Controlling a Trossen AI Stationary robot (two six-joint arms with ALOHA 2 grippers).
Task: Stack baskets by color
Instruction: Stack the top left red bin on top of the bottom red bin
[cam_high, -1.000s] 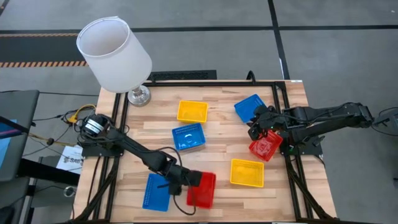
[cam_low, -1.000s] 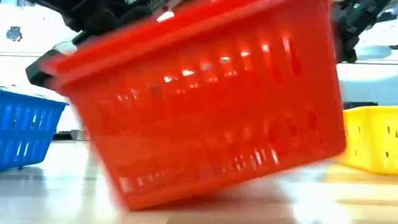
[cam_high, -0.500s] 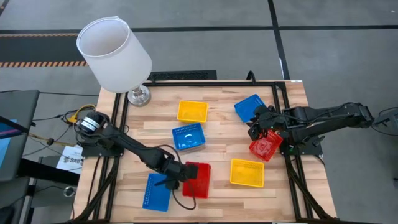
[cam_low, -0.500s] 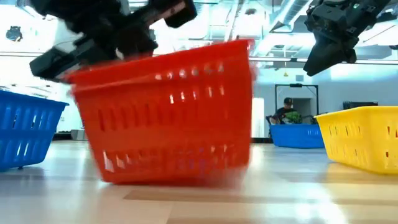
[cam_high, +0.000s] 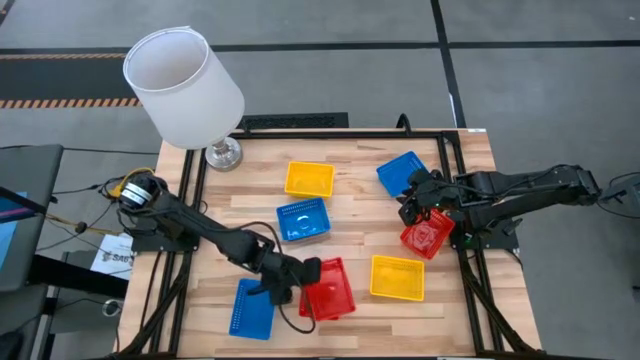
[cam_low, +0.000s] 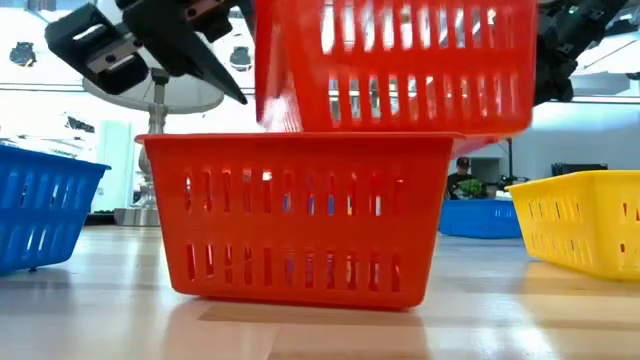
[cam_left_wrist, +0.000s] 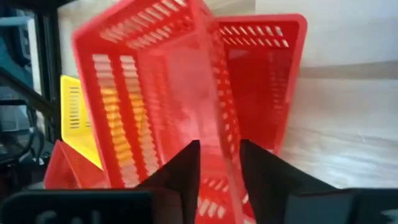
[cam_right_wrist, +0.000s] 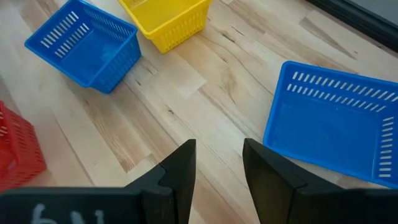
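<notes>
One red basket (cam_low: 300, 220) stands flat on the table near its front edge. A second red basket (cam_low: 400, 60) hangs tilted just above it, with my left gripper (cam_high: 308, 272) opening on it from the table's left. My right gripper (cam_high: 415, 207) waits open at the table's right side with only bare wood between its fingers (cam_right_wrist: 219, 146). A third red basket (cam_high: 427, 237) lies tilted beside it. Blue baskets (cam_high: 252, 308), (cam_high: 303, 220), (cam_high: 402, 172) and yellow baskets (cam_high: 309, 180), (cam_high: 397, 277) rest on their floors. My left gripper (cam_left_wrist: 219, 144) has one side wall of the upper red basket (cam_left_wrist: 227, 134) between its two fingers, one finger inside the basket and one outside. The fingers slant down from the table's left. The basket is lifted clear and tilted above the lower red basket (cam_left_wrist: 267, 81).
A lamp with a big white lampshade (cam_high: 183, 85) stands on its metal foot (cam_high: 223, 153) at the far left corner. Black frame rails (cam_high: 445, 140) run along the table's far and side edges. Bare wood lies between the red baskets and the near yellow basket.
My left gripper has drawn the red baskets, which showed as one, away from the near edge, then risen and rolled. One red basket has settled flat on the table. The other has come up tilted and clear above it.
</notes>
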